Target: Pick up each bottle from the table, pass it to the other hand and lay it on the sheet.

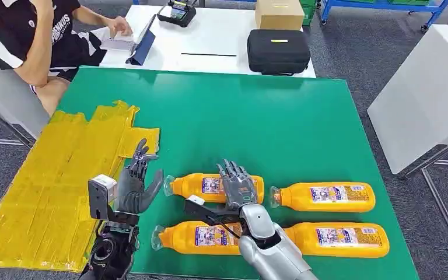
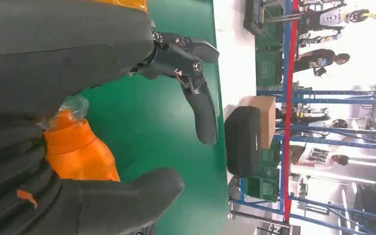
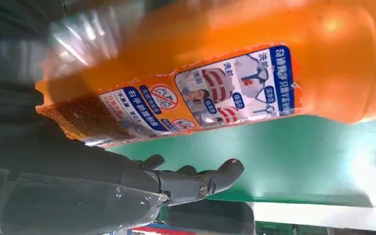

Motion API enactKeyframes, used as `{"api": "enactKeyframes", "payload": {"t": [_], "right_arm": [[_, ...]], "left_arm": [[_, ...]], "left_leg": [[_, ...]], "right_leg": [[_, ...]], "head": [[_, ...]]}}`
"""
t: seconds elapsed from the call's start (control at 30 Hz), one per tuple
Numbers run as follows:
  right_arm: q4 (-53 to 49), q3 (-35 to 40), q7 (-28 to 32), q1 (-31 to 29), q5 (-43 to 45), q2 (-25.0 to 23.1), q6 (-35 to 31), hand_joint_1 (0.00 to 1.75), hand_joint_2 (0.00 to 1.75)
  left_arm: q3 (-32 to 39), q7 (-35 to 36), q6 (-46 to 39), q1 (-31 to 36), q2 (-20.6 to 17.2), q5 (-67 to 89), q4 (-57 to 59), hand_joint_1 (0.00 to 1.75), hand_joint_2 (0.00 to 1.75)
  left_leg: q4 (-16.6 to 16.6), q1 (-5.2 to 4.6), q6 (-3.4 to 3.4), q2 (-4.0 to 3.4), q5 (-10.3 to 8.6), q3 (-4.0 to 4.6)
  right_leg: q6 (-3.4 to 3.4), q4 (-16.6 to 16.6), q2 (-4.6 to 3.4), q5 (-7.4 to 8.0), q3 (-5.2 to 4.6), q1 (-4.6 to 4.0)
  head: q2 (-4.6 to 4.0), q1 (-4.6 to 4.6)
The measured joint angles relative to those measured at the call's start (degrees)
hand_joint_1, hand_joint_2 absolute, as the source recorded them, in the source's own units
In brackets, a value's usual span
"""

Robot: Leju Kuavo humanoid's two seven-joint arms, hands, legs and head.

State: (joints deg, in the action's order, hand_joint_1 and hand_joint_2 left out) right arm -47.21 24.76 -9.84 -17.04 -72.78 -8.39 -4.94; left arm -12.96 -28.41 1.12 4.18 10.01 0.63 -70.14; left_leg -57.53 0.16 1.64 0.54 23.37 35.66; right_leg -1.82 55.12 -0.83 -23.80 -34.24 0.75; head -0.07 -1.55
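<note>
At lower centre, the right robot hand [image 1: 237, 185] is hovering, fingers apart, over a bottle [image 1: 213, 186]; it should be closing squarely around the body. The left robot hand [image 1: 135, 185] is waiting, fingers spread.

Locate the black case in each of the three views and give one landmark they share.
Head view: the black case lies on the white table beyond the green table, beside a cardboard box.
Left wrist view: the case lies past the left hand's fingertip, against the box.
Right wrist view: a dark shape along the picture's lower edge, past the green table, may be the case; I cannot tell.
Shared landmark: the green table.
</note>
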Motion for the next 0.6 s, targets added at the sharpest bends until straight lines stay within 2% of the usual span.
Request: {"api": "enactKeyframes", "payload": {"t": [0.17,0.2,0.23,0.27,0.3,0.4,0.5,0.6], "right_arm": [[0.0,-0.2,-1.3,0.0,-0.7,0.0,0.5,0.02,1.75],[0.0,-0.2,-1.6,0.0,-0.9,0.0,0.8,0.16,1.75],[0.0,-0.3,-1.7,0.0,-1.0,0.0,1.0,0.37,1.75],[0.0,-0.4,-1.9,0.0,-1.1,0.0,1.4,0.96,1.75],[0.0,-0.5,-2.0,0.0,-1.2,0.0,1.4,1.43,1.75],[0.0,-0.6,-2.4,0.1,-1.3,0.0,2.2,1.59,1.75],[0.0,-0.8,-2.7,0.1,-1.6,0.0,2.7,1.57,1.75],[0.0,-1.0,-2.9,0.1,-1.6,-0.1,3.3,1.71,1.75]], "left_arm": [[0.0,0.2,0.2,0.0,0.1,0.1,0.0,0.00,1.75],[0.1,0.3,0.3,0.0,0.2,0.1,0.0,0.00,1.75],[0.1,0.3,0.5,0.0,0.2,0.1,0.0,0.00,1.75],[0.2,0.3,0.6,0.0,0.3,0.1,0.0,0.00,1.75],[0.2,0.4,0.6,0.0,0.3,0.1,0.0,0.00,1.75],[0.3,0.6,0.7,0.0,0.4,0.2,0.0,0.00,1.75],[0.4,0.6,0.8,0.0,0.4,0.1,0.1,0.00,1.75],[0.5,0.7,1.0,0.0,0.5,0.0,0.1,0.00,1.75]], "left_leg": [[0.0,0.00,0.00,0.00,0.00,0.00],[0.0,0.00,0.00,0.00,0.00,0.00],[0.0,0.00,0.00,0.00,0.00,0.00],[0.0,0.00,0.00,0.00,0.00,0.00],[0.0,0.00,0.00,0.00,0.00,0.00],[0.0,0.00,0.00,0.00,0.00,0.00],[0.0,0.00,0.00,0.00,0.00,-0.01],[0.0,0.00,0.00,0.00,0.00,-0.01]], "right_leg": [[0.00,0.0,0.00,0.00,0.00,0.00],[0.00,0.0,0.00,0.00,0.00,0.00],[0.00,0.0,0.00,0.00,0.00,0.00],[0.00,0.0,0.00,0.00,0.00,0.00],[0.00,0.0,0.00,0.00,0.00,0.00],[0.00,0.0,0.00,0.00,-0.01,0.00],[0.00,0.0,0.00,0.00,0.00,0.00],[0.00,0.0,0.00,0.00,0.01,0.00]], "head": [[0.00,0.00],[0.00,0.00],[0.00,0.00],[0.00,0.00],[0.00,0.02],[0.00,0.00],[0.00,0.00],[0.00,0.00]]}}
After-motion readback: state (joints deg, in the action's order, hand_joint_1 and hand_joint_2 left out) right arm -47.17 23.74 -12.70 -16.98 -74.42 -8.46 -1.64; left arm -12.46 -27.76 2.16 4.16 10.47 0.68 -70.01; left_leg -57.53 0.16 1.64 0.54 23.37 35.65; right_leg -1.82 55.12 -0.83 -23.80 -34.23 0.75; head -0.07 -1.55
